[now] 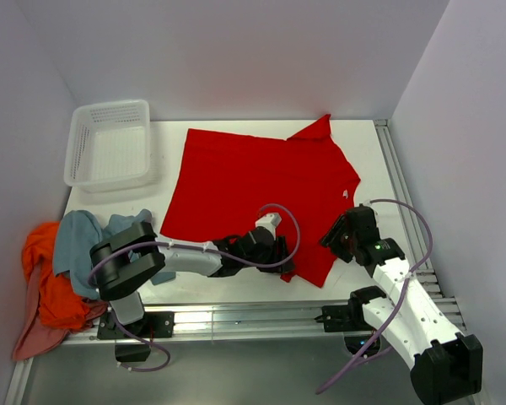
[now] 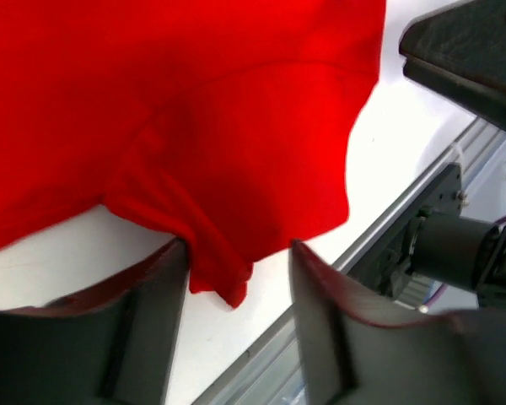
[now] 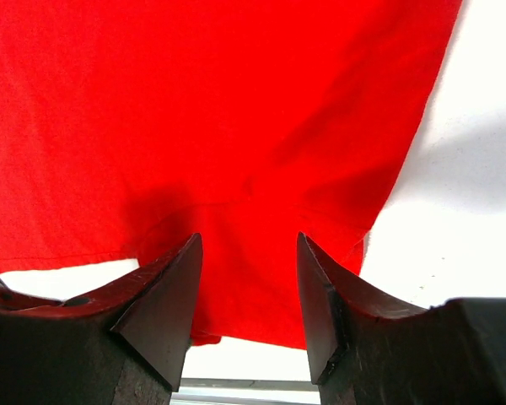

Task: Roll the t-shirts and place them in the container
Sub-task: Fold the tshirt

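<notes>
Your left pincer [image 2: 238, 253] stands partly open at the near edge of the red t-shirt [image 1: 253, 181]. A bunched fold of that shirt hangs down into the gap. The fold touches one finger [image 2: 152, 321], while bare white desk shows between it and the other finger, so nothing is clamped there.

Your right pincer [image 3: 248, 245] is also partly open, its two dark fingers [image 3: 164, 312] set apart over the same shirt near its near right corner. Red cloth fills the space between them. You cannot tell from this view whether the tips touch the fabric or only hang above it.

In the overhead view, both pincers sit close together along the shirt's near side, the left one lying over the cloth and the right one just beside its corner.

The red t-shirt is spread nearly flat across the middle of the desk [image 1: 371, 152]. Its white neck label [image 1: 346, 193] is toward the right, and one sleeve points toward the back wall.

Close beside it, off the desk's near left corner, the other t-shirts lie in a loose heap. A grey-blue t-shirt [image 1: 80, 240] is on top, beside an orange t-shirt [image 1: 46, 278], and a pale pink t-shirt [image 1: 34, 337] trails nearest you.

A white perforated basket [image 1: 110, 143] sits at the far left corner, just beside the red shirt's left edge without touching it.
</notes>
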Motion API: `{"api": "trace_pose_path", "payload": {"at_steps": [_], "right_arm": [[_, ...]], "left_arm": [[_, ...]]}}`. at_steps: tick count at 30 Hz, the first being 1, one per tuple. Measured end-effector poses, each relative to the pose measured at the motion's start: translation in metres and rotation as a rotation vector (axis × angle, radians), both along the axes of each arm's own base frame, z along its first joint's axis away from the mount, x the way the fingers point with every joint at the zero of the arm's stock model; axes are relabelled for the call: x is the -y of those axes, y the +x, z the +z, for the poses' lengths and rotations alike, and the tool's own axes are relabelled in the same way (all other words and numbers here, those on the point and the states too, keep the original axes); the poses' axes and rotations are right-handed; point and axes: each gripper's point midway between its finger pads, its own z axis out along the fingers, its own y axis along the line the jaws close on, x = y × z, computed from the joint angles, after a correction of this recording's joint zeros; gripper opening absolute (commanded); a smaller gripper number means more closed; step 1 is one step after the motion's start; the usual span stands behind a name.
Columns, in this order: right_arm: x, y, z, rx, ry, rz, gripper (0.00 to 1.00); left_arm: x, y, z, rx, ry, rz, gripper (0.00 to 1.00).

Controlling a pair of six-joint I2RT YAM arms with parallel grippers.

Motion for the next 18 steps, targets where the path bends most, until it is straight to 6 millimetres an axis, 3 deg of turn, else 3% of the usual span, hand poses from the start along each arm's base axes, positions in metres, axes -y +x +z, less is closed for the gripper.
{"api": "trace_pose_path", "payload": {"at_steps": [3,4,6,7,8,12,18], "right_arm": [[0.000,0.000,0.000,0.001,-0.001,0.000,0.56],[0.000,0.000,0.000,0.001,-0.001,0.000,0.56],[0.000,0.000,0.000,0.001,-0.003,0.000,0.56],[0.001,0.000,0.000,0.002,-0.005,-0.001,0.56],[0.001,0.000,0.000,0.002,-0.005,-0.001,0.56],[0.001,0.000,0.000,0.001,-0.006,-0.002,0.55],[0.001,0.000,0.000,0.001,-0.005,-0.002,0.55]], "left_arm": [[0.003,-0.008,-0.001,-0.011,-0.003,-0.015,0.41],[0.004,-0.010,-0.001,-0.016,-0.005,-0.017,0.32],[0.006,-0.014,-0.001,-0.028,-0.009,-0.018,0.24],[0.006,-0.015,-0.001,-0.030,-0.006,-0.018,0.04],[0.005,-0.016,-0.001,-0.036,-0.002,-0.014,0.00],[0.009,-0.013,0.004,-0.036,0.012,-0.006,0.00],[0.013,0.008,0.020,-0.070,-0.055,0.018,0.00]]}}
